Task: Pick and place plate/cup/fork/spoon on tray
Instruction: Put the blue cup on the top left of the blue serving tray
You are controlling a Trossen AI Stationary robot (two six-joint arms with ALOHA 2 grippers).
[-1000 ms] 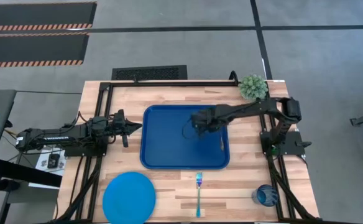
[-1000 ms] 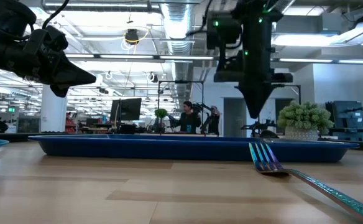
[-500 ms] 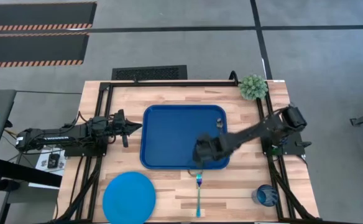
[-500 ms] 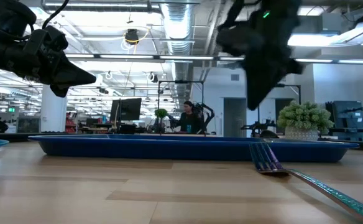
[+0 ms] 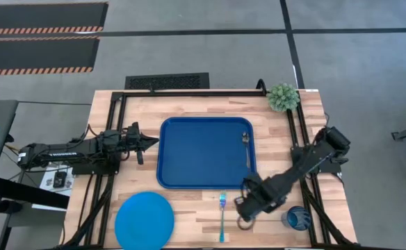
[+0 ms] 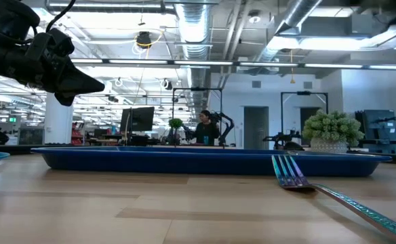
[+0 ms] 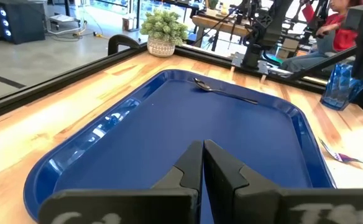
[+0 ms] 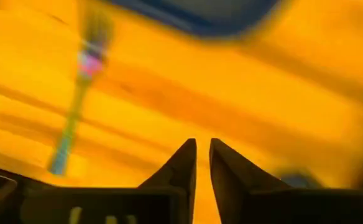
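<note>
Nearest the table's point(image 5: 189, 215) front edge lie one plate point(image 5: 144, 219), one fork point(image 5: 222, 217) and one cup point(image 5: 297, 219), all on bare wood. The right tool point(image 5: 245, 213) hangs between fork and cup, its fingers point(image 8: 181, 163) close together and empty, though motion blur makes that uncertain. Farther back sits one tray point(image 5: 196, 156), holding one spoon point(image 5: 247, 148) along its right rim. The left tool point(image 7: 202, 163), closed and empty, waits at the tray's left edge. One plant point(image 5: 283, 97) stands at the far corner.
</note>
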